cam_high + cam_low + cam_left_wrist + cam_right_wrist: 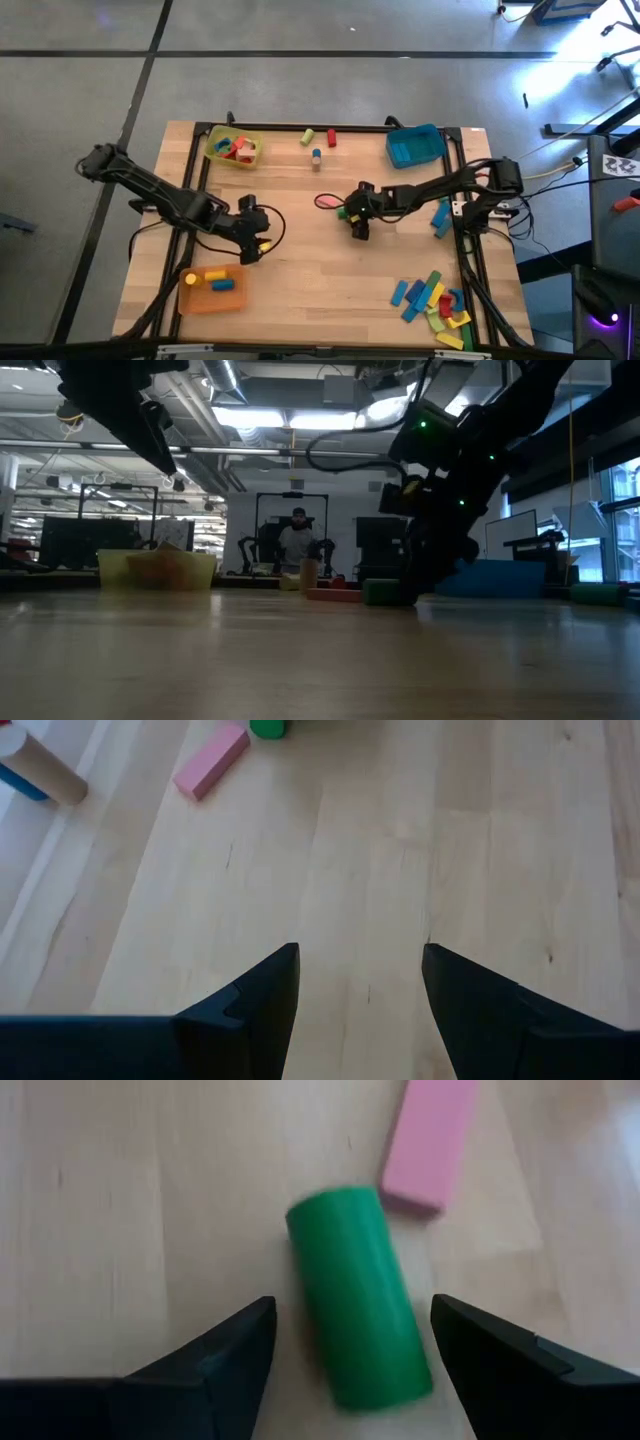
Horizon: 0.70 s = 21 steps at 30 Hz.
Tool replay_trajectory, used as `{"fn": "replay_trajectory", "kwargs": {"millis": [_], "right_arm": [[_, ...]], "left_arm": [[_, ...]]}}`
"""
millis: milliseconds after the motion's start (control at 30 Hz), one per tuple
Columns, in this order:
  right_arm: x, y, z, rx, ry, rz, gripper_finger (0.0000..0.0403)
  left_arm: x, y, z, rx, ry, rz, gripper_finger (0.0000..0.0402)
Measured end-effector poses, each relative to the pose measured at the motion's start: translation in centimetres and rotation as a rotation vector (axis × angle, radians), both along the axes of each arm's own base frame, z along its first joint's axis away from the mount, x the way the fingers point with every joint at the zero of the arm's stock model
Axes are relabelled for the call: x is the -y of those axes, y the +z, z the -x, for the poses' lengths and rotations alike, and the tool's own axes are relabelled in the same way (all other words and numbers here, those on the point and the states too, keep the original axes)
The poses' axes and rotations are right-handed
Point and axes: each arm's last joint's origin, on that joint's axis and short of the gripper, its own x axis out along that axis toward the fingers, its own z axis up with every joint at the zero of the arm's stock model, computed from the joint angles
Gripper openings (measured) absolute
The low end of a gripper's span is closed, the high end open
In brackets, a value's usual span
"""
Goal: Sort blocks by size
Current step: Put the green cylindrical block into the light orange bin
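High view: my right gripper (357, 215) is down at table centre, green cylinder (343, 212) beside its tip, pink bar (326, 201) just past that. Yellow tray (233, 147) with blocks back left, blue tray (415, 145) back right, orange tray (211, 290) front left, loose block pile (432, 302) front right. Four small blocks (318, 143) lie between the back trays. My left gripper (252, 240) sits left of centre near the orange tray.

Low view: right arm low over the green cylinder (381, 592); person (297, 541) far behind.

Left wrist: fingers apart, nothing between them, bare wood; pink bar (211, 760) well ahead.

Right wrist: fingers spread, green cylinder (358, 1295) lying between them, not pinched; pink bar (430, 1142) just beyond, close to it.
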Motion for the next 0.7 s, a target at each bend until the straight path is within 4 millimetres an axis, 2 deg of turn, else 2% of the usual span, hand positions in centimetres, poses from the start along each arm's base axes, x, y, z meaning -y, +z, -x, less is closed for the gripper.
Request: {"fn": "replay_trajectory", "kwargs": {"millis": [100,333,533,700], "right_arm": [[0.0,-0.4,-0.3,0.013,-0.002,-0.002,0.0246],[-0.1,-0.5,-0.4,0.023,-0.019,-0.019,0.0138],[-1.8,-0.3,-0.4,0.033,-0.028,-0.020,0.0139],[-4.6,0.7,-0.1,0.071,-0.003,-0.092,0.0139]], "left_arm": [[0.0,0.0,-0.3,0.014,-0.006,-0.006,0.0198],[0.0,0.2,-0.6,0.046,-0.029,-0.017,0.0198],[-0.1,0.3,-0.8,0.062,-0.039,-0.028,0.0198],[-0.1,0.7,-1.3,0.121,-0.052,-0.022,0.0198]]}}
